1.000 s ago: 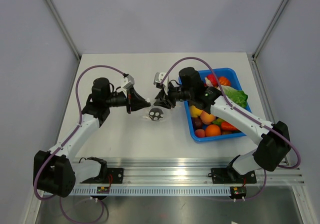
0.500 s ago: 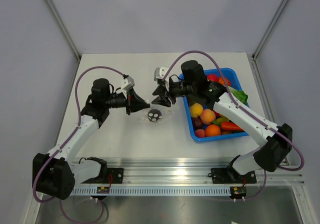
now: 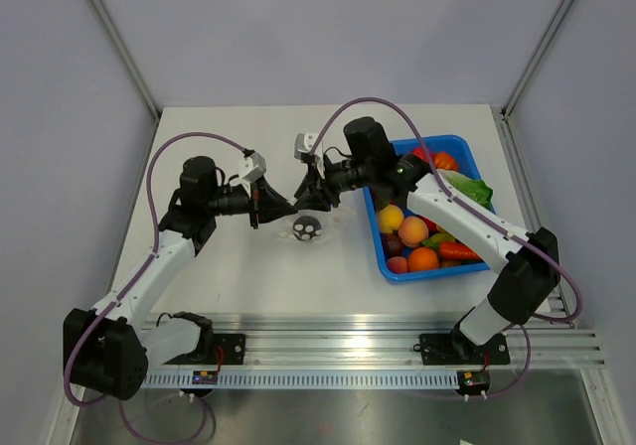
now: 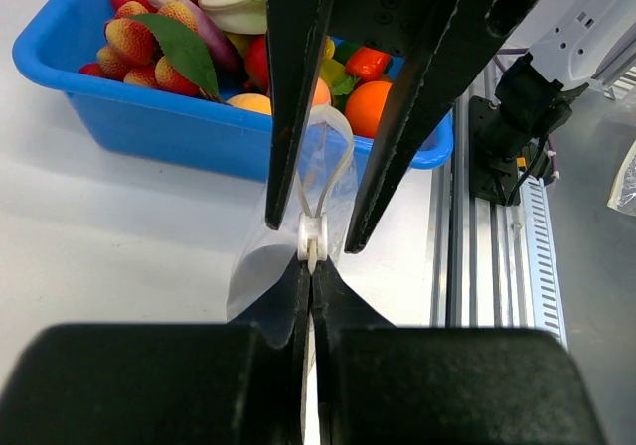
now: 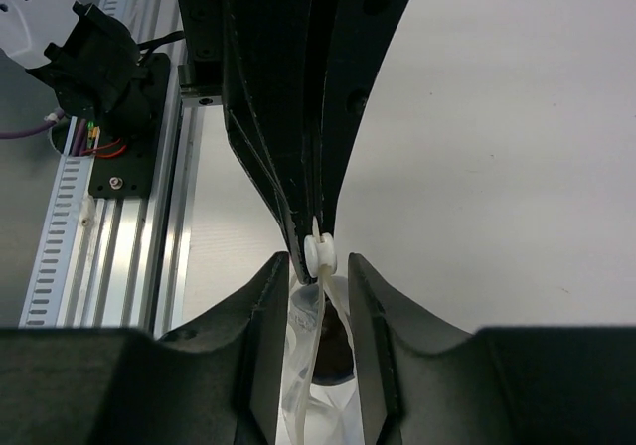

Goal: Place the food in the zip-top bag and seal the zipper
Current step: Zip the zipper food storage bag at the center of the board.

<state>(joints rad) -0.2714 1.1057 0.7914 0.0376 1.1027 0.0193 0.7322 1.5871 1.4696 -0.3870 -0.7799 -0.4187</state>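
Note:
The zip-top bag hangs over mid-table with the food, a small dark round fruit, inside it. My left gripper is shut on the bag's raised mouth edge, its tips just behind the zipper's white slider. My right gripper faces it from the other side. In the right wrist view its jaws stand open on either side of the zipper strip, with the slider just past the tips. The dark fruit shows through the clear plastic below.
A blue tray full of toy fruit and vegetables stands right of the bag, under the right arm; its wall is close behind the bag. The aluminium rail runs along the near table edge.
My right gripper has shifted a little left, closing in on the left gripper's tips over the bag mouth. The left arm and the bag have stayed put.

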